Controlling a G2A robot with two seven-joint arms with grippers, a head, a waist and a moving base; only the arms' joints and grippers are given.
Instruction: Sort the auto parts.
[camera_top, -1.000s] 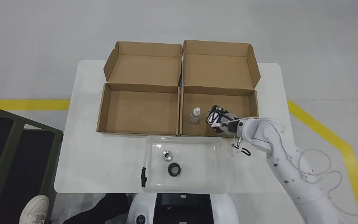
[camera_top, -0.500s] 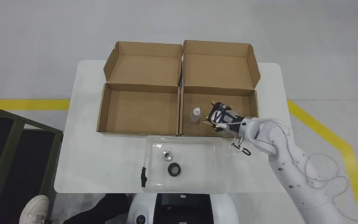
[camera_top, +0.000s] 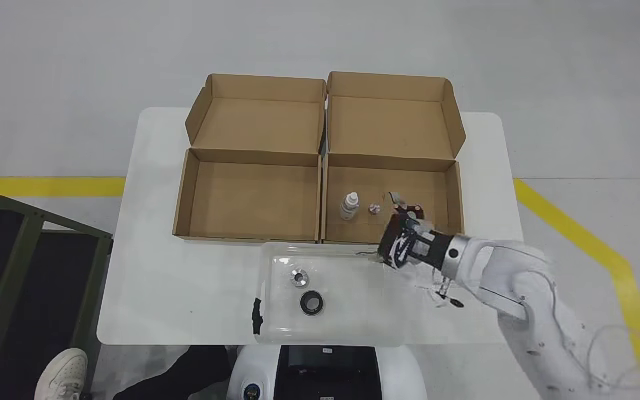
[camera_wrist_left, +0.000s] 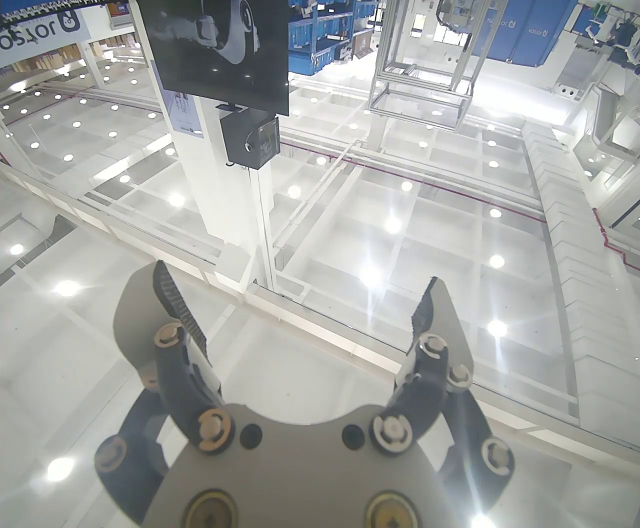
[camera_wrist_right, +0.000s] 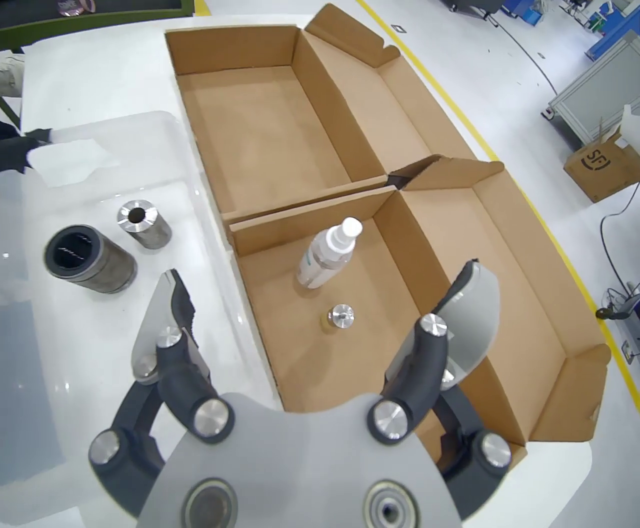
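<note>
Small auto part (camera_wrist_right: 341, 316) now lies in the right cardboard box (camera_top: 440, 195), near the bottle (camera_wrist_right: 327, 252); I let it go. My right tool (camera_wrist_right: 322, 282), wide and empty, has pulled back toward the clear bin (camera_top: 350, 300), where two cylinders (camera_wrist_right: 90, 257) wait for sorting.

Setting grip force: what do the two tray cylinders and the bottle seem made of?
Larger cylinder: dark, dull metal, probably steel, with a black inner rim. Smaller cylinder: bright brushed metal, shiny face. Bottle: likely clear plastic, see-through, white cap.
</note>
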